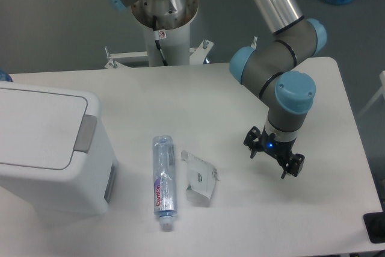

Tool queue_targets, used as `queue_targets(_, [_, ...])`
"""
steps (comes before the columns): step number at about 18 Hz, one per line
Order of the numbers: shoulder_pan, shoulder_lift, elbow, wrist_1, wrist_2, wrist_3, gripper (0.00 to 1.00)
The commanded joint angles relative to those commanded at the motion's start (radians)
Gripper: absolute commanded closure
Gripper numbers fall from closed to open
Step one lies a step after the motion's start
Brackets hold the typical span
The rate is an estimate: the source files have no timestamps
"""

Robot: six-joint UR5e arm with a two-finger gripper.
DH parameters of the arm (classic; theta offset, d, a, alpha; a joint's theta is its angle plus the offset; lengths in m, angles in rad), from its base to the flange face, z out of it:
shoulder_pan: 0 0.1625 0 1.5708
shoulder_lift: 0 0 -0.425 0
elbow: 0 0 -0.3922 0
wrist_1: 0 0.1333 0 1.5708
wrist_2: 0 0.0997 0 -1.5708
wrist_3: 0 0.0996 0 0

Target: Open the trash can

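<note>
The black two-finger gripper (274, 157) is spread wide and holds nothing above the white bench (240, 221), well apart from one closed large white plastic trash can (48, 148), one clear plastic bottle (163, 174) and one crumpled white wrapper (199, 185).
</note>
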Motion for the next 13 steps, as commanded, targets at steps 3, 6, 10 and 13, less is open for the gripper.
queue_targets(3, [0.000, 0.000, 0.000, 0.002, -0.005, 0.009, 0.00])
queue_targets(6, [0.002, 0.000, -0.006, 0.009, -0.009, -0.001, 0.00])
queue_targets(10, [0.006, 0.005, -0.005, 0.009, -0.020, -0.003, 0.00])
queue_targets(13, [0.009, 0.034, -0.003, 0.008, -0.072, -0.073, 0.00])
